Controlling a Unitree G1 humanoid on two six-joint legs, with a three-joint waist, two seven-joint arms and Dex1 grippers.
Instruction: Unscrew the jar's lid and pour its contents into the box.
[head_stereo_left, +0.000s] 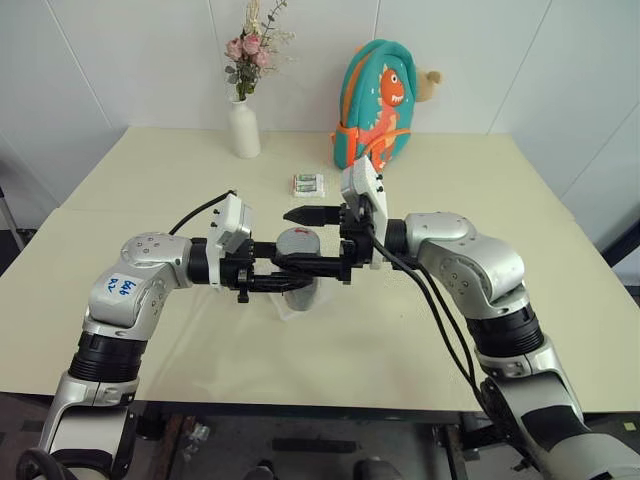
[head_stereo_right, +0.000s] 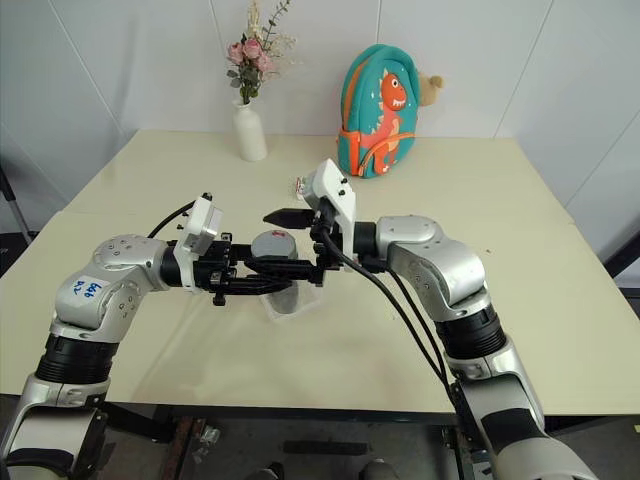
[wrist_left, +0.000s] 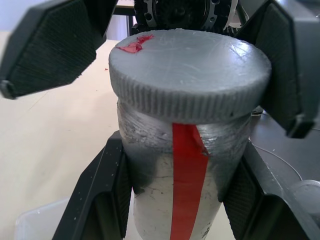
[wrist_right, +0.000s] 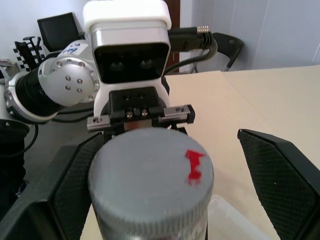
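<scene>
The jar (wrist_left: 185, 180) is standing upright in mid-air above the middle of the cream table (head_stereo_left: 500, 200), long axis vertical, w/ its grey lid (wrist_left: 187, 75) screwed on and facing up. A red strip is running down the jar's side, and a small red mark is sitting on the lid's top. Its contents can't be made out through the wall.

The left gripper (wrist_left: 182, 200) is reaching in level from the robot's left, its two black fingers clamped tight on the jar's body just under the lid, one finger on each side.

The right gripper (wrist_right: 165, 195) is reaching in level from the opposite side, pointing toward the left one. Its fingers are spread wide, one standing on each side of the lid; in the right wrist view there's a clear gap between the lid and one finger, while the other finger is sitting close to the lid's edge. It isn't holding anything.

The box (head_stereo_right: 283, 305), a clear shallow tray, is sitting on the table right beneath the held jar; whether anything is lying in it can't be told.

Farther back on the table: a small white-and-green packet (head_stereo_left: 308, 184), a white vase (head_stereo_left: 243, 130) w/ pink flowers, and a teal dinosaur backpack (head_stereo_left: 376, 103) leaning by the wall.
</scene>
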